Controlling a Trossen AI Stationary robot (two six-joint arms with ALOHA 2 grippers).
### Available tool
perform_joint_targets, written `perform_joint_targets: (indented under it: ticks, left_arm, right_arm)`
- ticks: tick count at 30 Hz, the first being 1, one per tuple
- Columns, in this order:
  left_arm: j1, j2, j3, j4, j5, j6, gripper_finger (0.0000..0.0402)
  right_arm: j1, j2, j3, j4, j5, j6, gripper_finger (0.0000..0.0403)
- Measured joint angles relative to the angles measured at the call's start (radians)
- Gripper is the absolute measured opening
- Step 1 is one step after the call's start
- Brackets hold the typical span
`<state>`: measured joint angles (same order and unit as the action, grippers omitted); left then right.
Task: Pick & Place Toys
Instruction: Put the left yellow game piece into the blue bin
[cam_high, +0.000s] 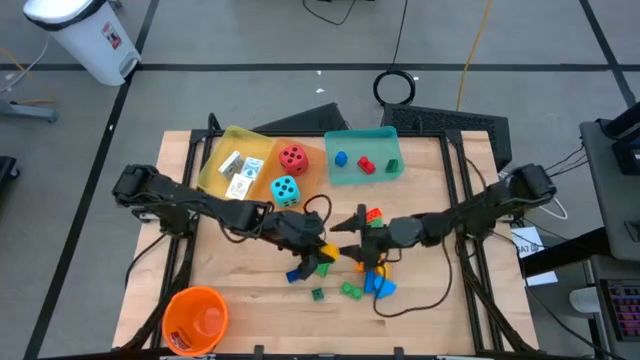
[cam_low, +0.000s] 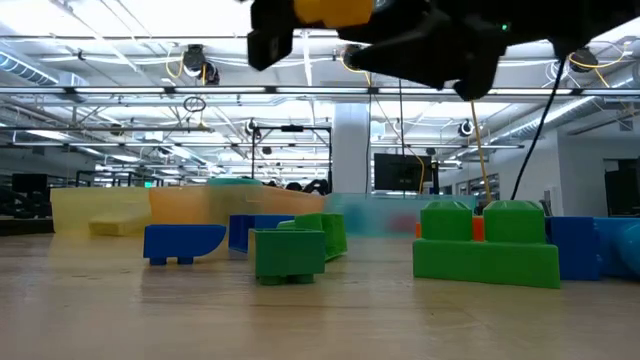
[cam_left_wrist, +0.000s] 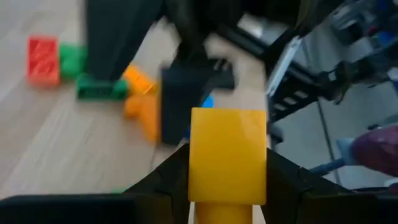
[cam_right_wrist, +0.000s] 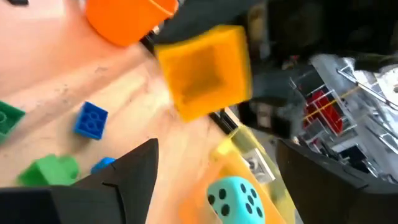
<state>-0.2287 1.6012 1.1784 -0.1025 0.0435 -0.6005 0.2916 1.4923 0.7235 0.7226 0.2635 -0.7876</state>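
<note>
While the left gripper (cam_left_wrist: 227, 186) clamps a small yellow plastic brick (cam_left_wrist: 227, 154) by its flat sides above mid-table, it looks light, rigid and slick; beyond, the right gripper (cam_high: 362, 238) hovers with fingers apart.

Bricks (cam_high: 365, 285) between bucket (cam_high: 195, 318) and trays (cam_high: 364, 156)

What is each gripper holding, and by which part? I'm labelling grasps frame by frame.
The left gripper holds a yellow brick, its fingers clamped on the brick's two opposite sides. The right gripper is open, holding nothing.
</note>
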Motion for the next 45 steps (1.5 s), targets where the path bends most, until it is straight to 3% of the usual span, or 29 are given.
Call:
perform_joint_targets:
  ticks: [11, 15, 22, 32, 36, 40, 45]
  left_arm:
    - [0.016, 0.0, 0.013, -0.047, -0.02, -0.011, 0.0138]
    - [0.02, 0.0, 0.013, -0.026, -0.026, -0.013, 0.0144]
    - [0.019, 0.0, 0.013, -0.023, -0.014, -0.014, 0.0135]
    - [0.02, 0.0, 0.013, -0.012, -0.012, 0.021, 0.0177]
    - [0.034, -0.017, 0.013, -0.017, 0.008, 0.053, 0.0181]
    - [0.07, -0.054, 0.015, -0.077, 0.111, 0.097, 0.0183]
    - [0.118, -0.099, 0.015, -0.111, 0.128, 0.118, 0.0184]
  right_arm:
    - [0.053, 0.041, 0.056, 0.055, -0.008, -0.014, 0.0288]
    - [0.044, 0.041, 0.057, 0.051, -0.058, -0.011, 0.027]
    - [0.041, 0.041, 0.057, 0.048, -0.057, -0.021, 0.0196]
    - [0.042, 0.037, 0.057, 0.039, -0.058, 0.016, 0.0076]
    - [0.041, 0.01, 0.057, 0.015, -0.052, 0.061, 0.0071]
    - [0.028, -0.05, 0.057, -0.048, -0.048, 0.153, 0.0075]
    - [-0.016, -0.139, 0.061, -0.172, -0.055, 0.291, 0.0069]
